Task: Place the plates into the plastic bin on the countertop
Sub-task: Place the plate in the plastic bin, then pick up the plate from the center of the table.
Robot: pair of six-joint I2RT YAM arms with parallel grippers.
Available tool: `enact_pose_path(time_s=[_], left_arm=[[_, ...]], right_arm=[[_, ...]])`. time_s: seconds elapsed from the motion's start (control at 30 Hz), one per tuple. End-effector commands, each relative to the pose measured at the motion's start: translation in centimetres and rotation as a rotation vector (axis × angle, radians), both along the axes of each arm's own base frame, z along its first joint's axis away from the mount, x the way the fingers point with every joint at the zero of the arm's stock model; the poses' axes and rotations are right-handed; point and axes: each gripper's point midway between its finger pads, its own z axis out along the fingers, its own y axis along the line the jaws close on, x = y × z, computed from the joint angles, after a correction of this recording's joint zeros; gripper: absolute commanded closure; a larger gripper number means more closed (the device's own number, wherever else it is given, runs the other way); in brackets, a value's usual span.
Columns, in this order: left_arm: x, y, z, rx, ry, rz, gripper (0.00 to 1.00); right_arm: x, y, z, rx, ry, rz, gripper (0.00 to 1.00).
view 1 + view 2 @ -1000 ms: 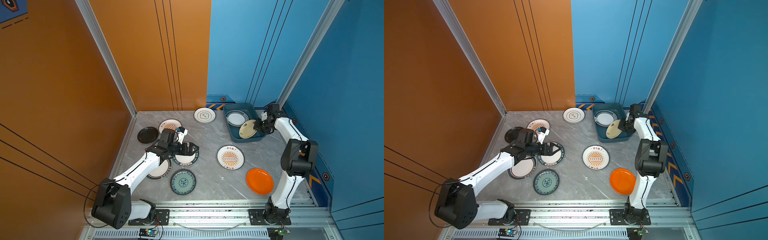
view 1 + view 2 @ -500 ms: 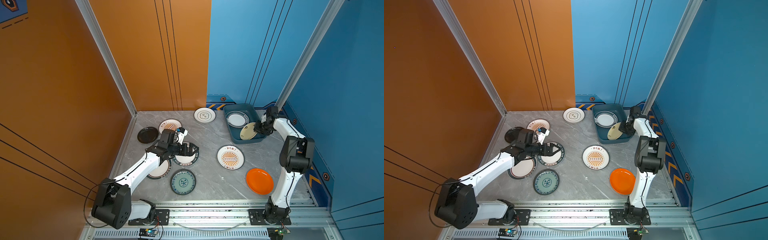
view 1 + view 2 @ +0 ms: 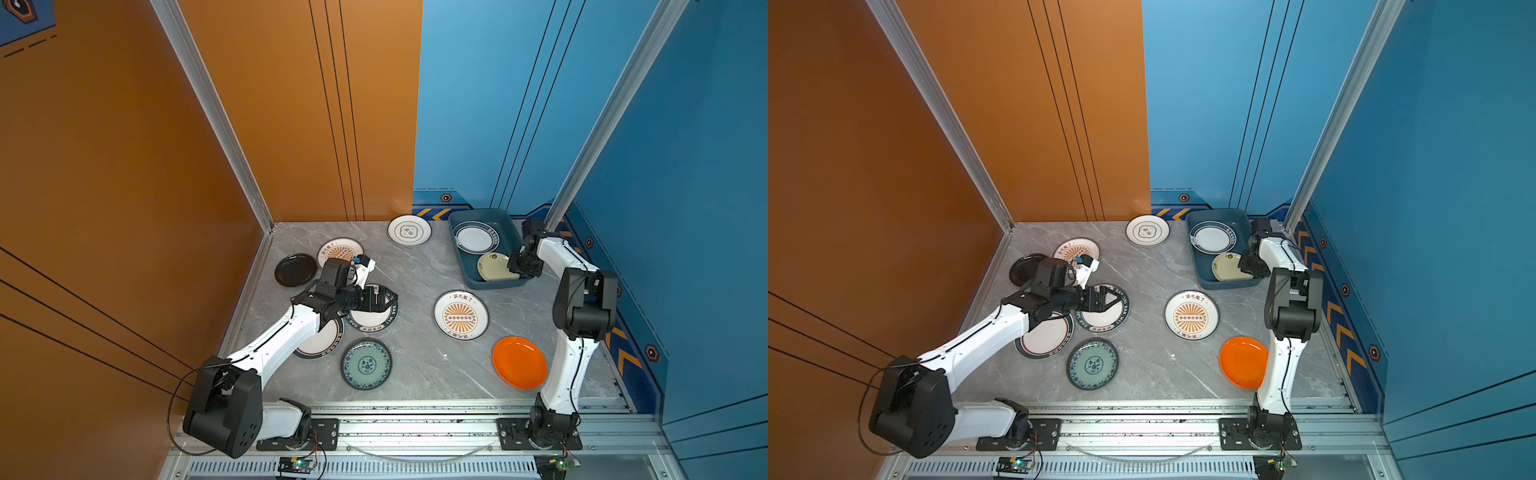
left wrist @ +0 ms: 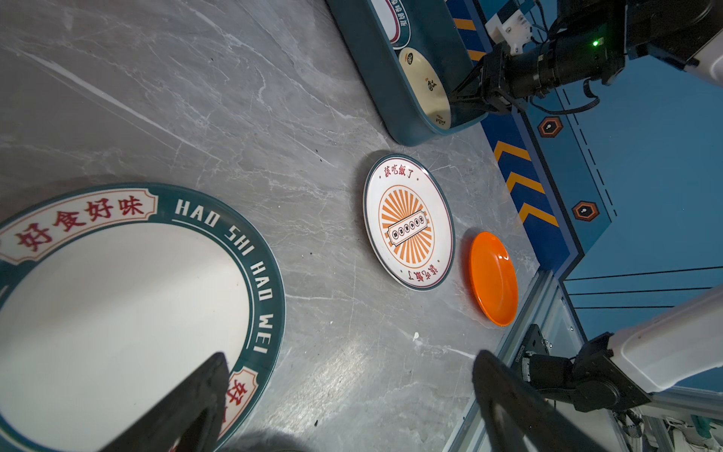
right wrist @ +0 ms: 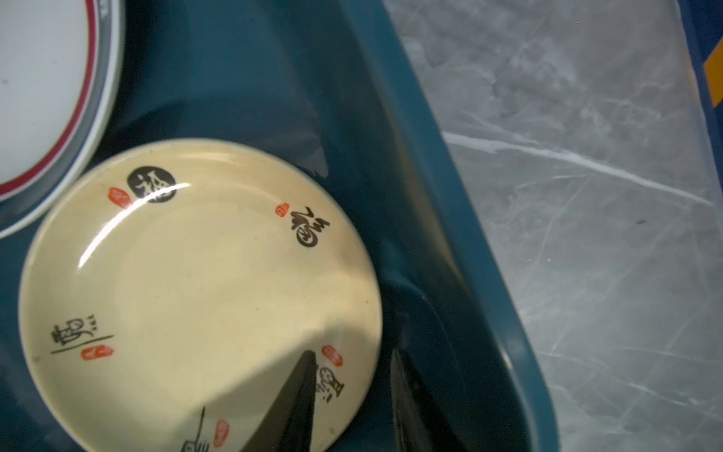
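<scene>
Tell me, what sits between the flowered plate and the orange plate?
Nothing but bare grey countertop lies between the teal floral plate and the orange plate; both top views show it.

two plates (image 3: 476, 239) in bin (image 3: 494, 284), perhaps overlapping

An orange wall (image 3: 124, 166) and a blue wall (image 3: 478, 104) are seen. Yellow arrows (image 3: 433, 213) are painted low on the blue one. A silver rail (image 3: 415, 430) is laid in front.
</scene>
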Motion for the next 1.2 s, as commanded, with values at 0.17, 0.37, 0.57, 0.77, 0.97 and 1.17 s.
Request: enact_pose_path(time_s=[0.17, 0.37, 0.57, 0.77, 0.97, 1.17], left_arm=[[0.0, -0.2, -0.4, 0.027, -0.018, -0.018, 0.02], [-1.0, -2.6, -1.2, 0.154, -0.024, -0.099, 0.02], [-0.2, -8.3, -1.8, 0.200, -0.030, -0.180, 0.02], [1.8, -12.2, -4.9, 0.191, 0.063, -0.201, 0.03], [2.7, -14.3, -8.3, 0.204, 0.129, -0.211, 0.08], [3.2, -15.9, -10.3, 0.174, 0.173, -0.222, 0.12]], right_arm=[[-1.2, -1.4, 4.6, -0.182, -0.026, -0.008, 0.65], [-1.4, 1.1, 12.0, -0.172, -0.218, 0.043, 0.65], [-3.0, 6.6, 17.7, 0.044, -0.404, 0.142, 0.62], [-6.8, 10.3, 17.1, 0.161, -0.402, 0.215, 0.62], [-9.7, 11.6, 15.5, 0.240, -0.395, 0.241, 0.61], [-10.6, 11.8, 14.0, 0.262, -0.362, 0.253, 0.61]])
